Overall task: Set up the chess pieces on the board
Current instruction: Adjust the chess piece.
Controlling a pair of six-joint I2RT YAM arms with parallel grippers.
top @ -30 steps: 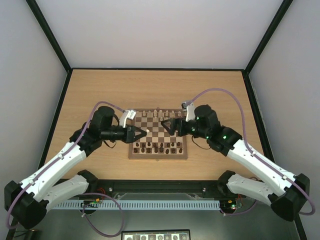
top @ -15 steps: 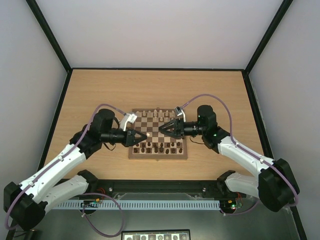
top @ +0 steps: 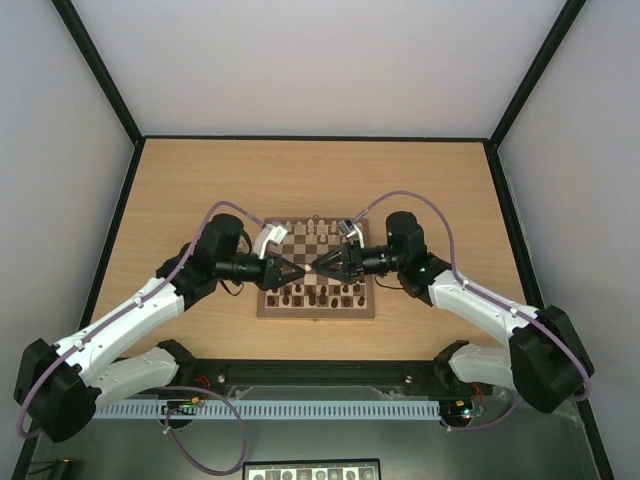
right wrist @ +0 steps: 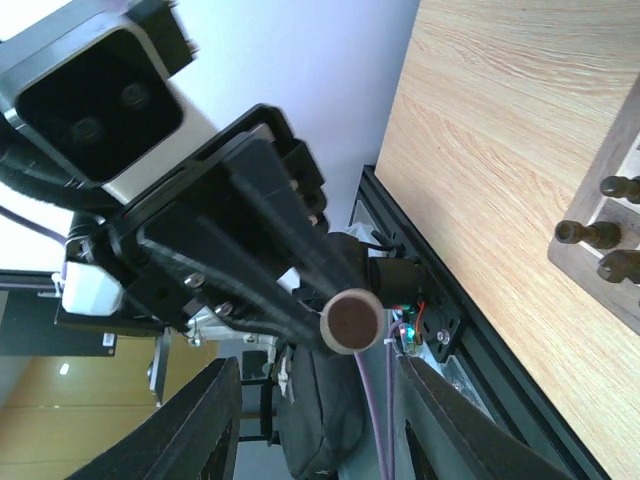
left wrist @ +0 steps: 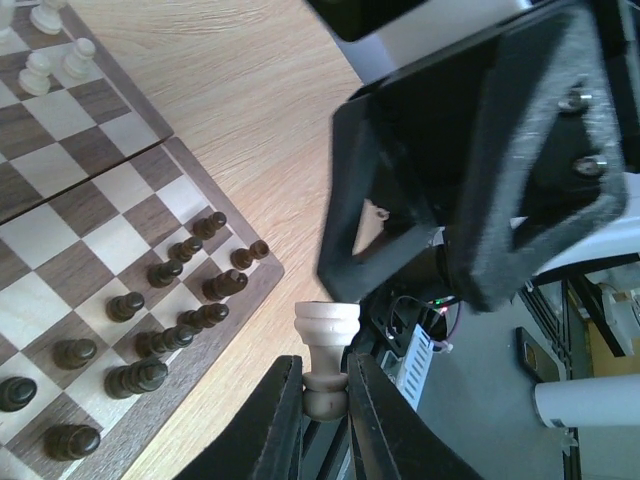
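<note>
The pale cream turned-wood chess piece [left wrist: 325, 345] is clamped by its rounded head between the closed fingers of the left gripper [top: 298, 270], with its flared base protruding past the fingertips. In the top view it sits above the middle of the square wooden chessboard [top: 316, 312], which has light and dark brown checks and a mid-brown border. The right wrist view shows the piece end-on as a round dark base disc. The left gripper reaches in from 9 o'clock and the right gripper [top: 316, 266] from 3 o'clock, so the two meet tip to tip over the board's centre. The right gripper's jaws stand apart, one on each side of the disc, with a gap visible on both sides. Other pale chessmen [top: 320, 228] stand along the board's 12 o'clock edge. The dark brown chessmen [top: 320, 294] fill the two rows at its 6 o'clock edge. The board lies at the centre of the light wooden tabletop [top: 200, 180].
</note>
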